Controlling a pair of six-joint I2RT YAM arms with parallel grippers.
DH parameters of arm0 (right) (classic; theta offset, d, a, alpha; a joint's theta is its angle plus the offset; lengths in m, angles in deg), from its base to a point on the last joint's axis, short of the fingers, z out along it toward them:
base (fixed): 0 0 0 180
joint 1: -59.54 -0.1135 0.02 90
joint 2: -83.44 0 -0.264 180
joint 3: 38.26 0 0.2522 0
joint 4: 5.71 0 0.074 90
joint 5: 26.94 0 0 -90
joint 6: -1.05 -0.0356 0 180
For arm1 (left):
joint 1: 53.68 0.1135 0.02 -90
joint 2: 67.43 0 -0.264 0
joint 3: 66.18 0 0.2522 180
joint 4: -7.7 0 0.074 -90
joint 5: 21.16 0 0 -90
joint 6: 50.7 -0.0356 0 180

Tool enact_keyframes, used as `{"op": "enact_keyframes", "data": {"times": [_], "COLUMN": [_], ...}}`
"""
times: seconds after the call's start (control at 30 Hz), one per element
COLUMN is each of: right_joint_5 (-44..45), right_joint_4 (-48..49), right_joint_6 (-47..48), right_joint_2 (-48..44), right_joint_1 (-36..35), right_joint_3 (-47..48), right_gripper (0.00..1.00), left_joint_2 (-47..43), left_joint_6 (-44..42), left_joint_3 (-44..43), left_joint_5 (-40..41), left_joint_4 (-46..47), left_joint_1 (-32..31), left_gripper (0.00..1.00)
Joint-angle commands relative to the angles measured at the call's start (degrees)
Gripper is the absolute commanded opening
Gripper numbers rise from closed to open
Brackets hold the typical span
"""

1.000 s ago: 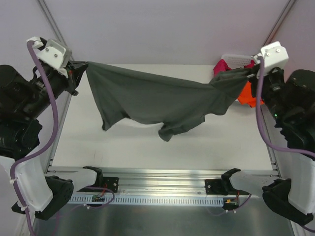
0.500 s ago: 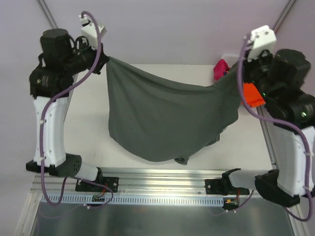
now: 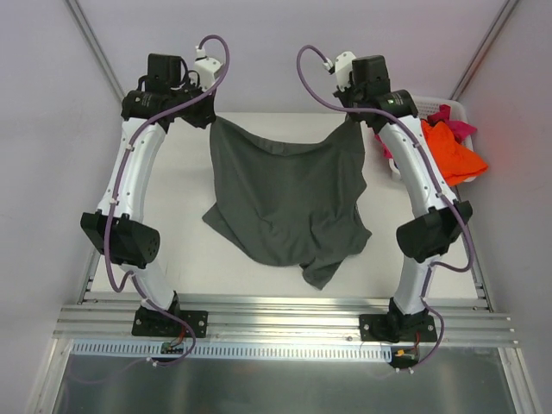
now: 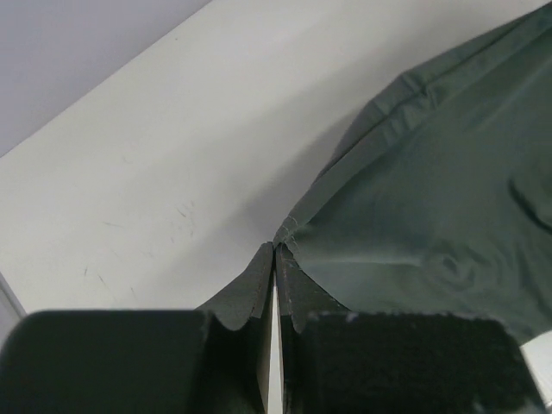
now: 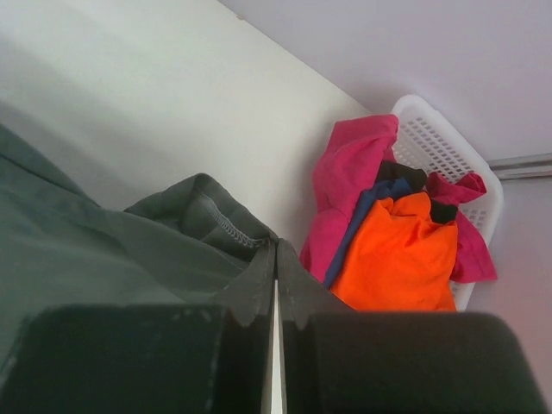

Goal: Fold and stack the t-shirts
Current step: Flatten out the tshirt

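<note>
A dark grey-olive t-shirt (image 3: 289, 194) hangs between my two grippers over the far half of the white table (image 3: 172, 216), its lower part lying rumpled on the surface. My left gripper (image 3: 210, 116) is shut on its far left corner (image 4: 289, 231). My right gripper (image 3: 355, 118) is shut on its far right corner (image 5: 226, 226). Orange (image 5: 397, 254), magenta-pink (image 5: 349, 185) and dark blue (image 5: 366, 211) t-shirts are heaped in the white basket (image 5: 440, 147) at the far right.
The white laundry basket (image 3: 423, 102) stands at the table's far right corner, with shirts spilling over its rim. Both arms reach up from their bases (image 3: 168, 323) on the near aluminium rail (image 3: 285, 332). Grey walls close in the far side.
Both arms have swung from the table's sides toward the far middle, bringing the shirt's held corners closer together. The shirt now hangs lengthwise and its lower part has come to rest on the table.
</note>
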Motion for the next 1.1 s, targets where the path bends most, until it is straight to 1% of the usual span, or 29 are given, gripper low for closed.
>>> {"op": "enact_keyframes", "data": {"times": [0.0,0.1,0.23,0.3,0.33,0.37,0.43,0.47,0.6,0.67,0.7,0.77,0.8,0.87,0.93,1.07], "right_joint_5": [3.84,5.70,6.06,6.41,6.67,6.85,7.90,8.42,11.58,11.68,11.33,9.76,7.40,6.15,6.76,8.51], "right_joint_4": [5.21,6.54,6.19,5.66,5.31,5.39,5.92,5.75,5.22,3.73,2.07,-1.18,-3.98,-5.15,-4.80,-1.29], "right_joint_6": [1.14,1.31,1.49,1.23,1.32,1.93,3.16,4.03,6.06,5.45,3.88,1.77,0.02,-0.53,1.04,3.94], "right_joint_2": [0.38,0.21,-5.31,-10.58,-12.78,-16.71,-21.13,-24.98,-32.63,-35.37,-37.82,-39.68,-40.91,-44.25,-46.19,-45.24], "right_joint_1": [0.60,0.78,0.43,-0.01,-0.19,-0.63,-1.33,-2.12,-3.62,-3.62,-3.62,-3.10,-2.66,-1.78,-1.60,-1.42], "right_joint_3": [6.63,7.95,6.11,3.92,2.95,0.85,-1.18,-2.06,-4.26,-4.26,-4.18,-3.30,-3.12,-4.44,-5.75,-6.73], "right_gripper": [0.00,0.01,0.01,0.01,0.00,0.01,0.01,0.01,0.01,0.01,0.01,0.01,0.00,0.01,0.01,0.01], "left_joint_2": [1.09,2.15,-0.39,-2.33,-4.77,-6.10,-10.49,-11.81,-20.33,-22.98,-25.77,-28.60,-31.23,-33.61,-36.08,-36.97], "left_joint_6": [-1.52,-0.73,0.41,1.02,1.03,0.86,0.68,0.50,-0.64,-0.38,-0.20,0.06,0.15,0.06,-0.11,-1.34], "left_joint_3": [-0.98,-3.18,-7.05,-7.41,-7.15,-6.97,-5.57,-5.13,-1.79,-0.82,0.31,2.68,3.48,6.11,7.61,9.90], "left_joint_5": [1.53,2.49,3.55,3.99,4.25,4.60,4.95,5.13,7.32,8.56,9.08,9.00,9.00,8.91,9.78,11.19], "left_joint_4": [4.66,5.45,6.06,6.42,6.59,6.68,6.94,7.12,7.47,7.47,7.38,7.38,7.38,7.30,7.12,7.12], "left_joint_1": [0.82,0.73,0.64,0.38,0.21,-0.06,-0.41,-0.59,-1.03,-1.11,-1.03,-1.03,-1.03,-1.03,-1.03,-0.85], "left_gripper": [0.00,0.00,0.00,0.00,0.00,0.00,0.00,0.00,0.00,0.00,0.00,0.00,0.00,0.00,0.00,0.00]}}
